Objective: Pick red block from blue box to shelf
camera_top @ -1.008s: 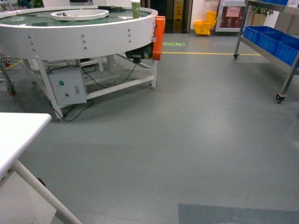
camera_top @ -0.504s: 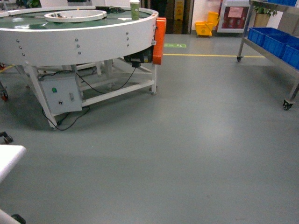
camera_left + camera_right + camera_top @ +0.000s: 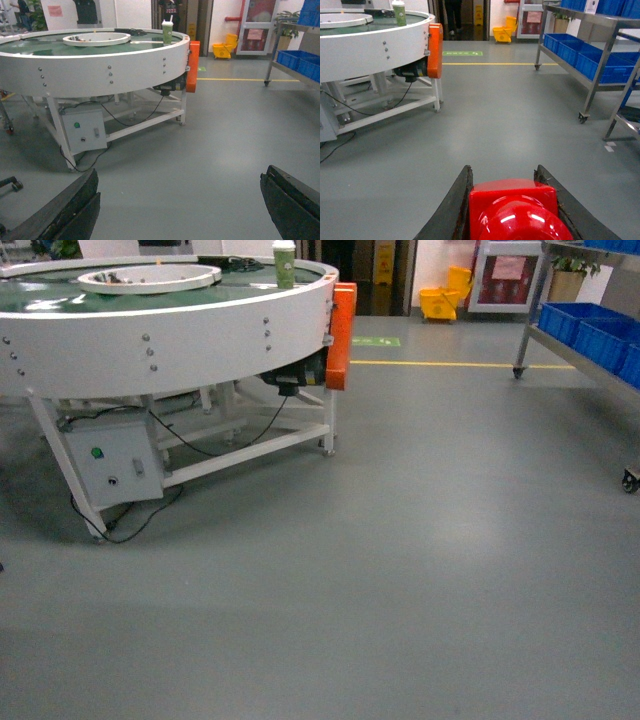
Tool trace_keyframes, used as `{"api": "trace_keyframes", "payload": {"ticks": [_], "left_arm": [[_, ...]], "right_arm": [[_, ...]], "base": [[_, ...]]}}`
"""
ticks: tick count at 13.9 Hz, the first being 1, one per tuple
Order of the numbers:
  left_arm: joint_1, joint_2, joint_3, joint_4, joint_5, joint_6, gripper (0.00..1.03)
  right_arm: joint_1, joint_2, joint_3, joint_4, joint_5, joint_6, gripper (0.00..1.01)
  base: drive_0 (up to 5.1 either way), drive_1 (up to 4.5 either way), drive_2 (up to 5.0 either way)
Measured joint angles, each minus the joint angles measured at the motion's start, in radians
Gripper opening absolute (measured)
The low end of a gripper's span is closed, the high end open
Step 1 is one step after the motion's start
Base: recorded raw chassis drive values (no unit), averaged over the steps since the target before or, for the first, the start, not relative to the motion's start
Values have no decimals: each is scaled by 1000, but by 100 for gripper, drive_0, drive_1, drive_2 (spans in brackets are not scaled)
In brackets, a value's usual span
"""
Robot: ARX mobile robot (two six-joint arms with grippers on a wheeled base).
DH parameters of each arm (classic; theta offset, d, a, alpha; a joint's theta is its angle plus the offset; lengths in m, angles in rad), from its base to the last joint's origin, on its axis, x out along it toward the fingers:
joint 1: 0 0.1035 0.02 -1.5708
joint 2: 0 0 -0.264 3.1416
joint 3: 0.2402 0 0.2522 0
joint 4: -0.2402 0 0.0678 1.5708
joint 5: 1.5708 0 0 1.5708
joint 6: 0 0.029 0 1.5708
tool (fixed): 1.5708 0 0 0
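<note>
Grey floor lies open between the round conveyor and the shelf. Right gripper clamps the red block; left gripper gapes wide. Since a second ago the white counter corner has left head view.

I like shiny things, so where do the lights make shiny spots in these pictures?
Right wrist view: white glints on the red block held in the right gripper. Head view: a pale sheen on the grey floor. Left wrist view: the same soft floor glare.
</note>
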Motion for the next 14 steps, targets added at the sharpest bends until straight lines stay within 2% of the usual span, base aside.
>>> {"api": "trace_keyframes", "payload": {"ticks": [7,14], "left_arm": [[1,0,0,-3,-1,0,98],[0,0,0,-5,-1,0,98]], "right_arm": [[0,0,0,-3,0,0,28],[0,0,0,-3,0,0,28]], "base": [[-168,265,-602],[-5,429,-438]]}}
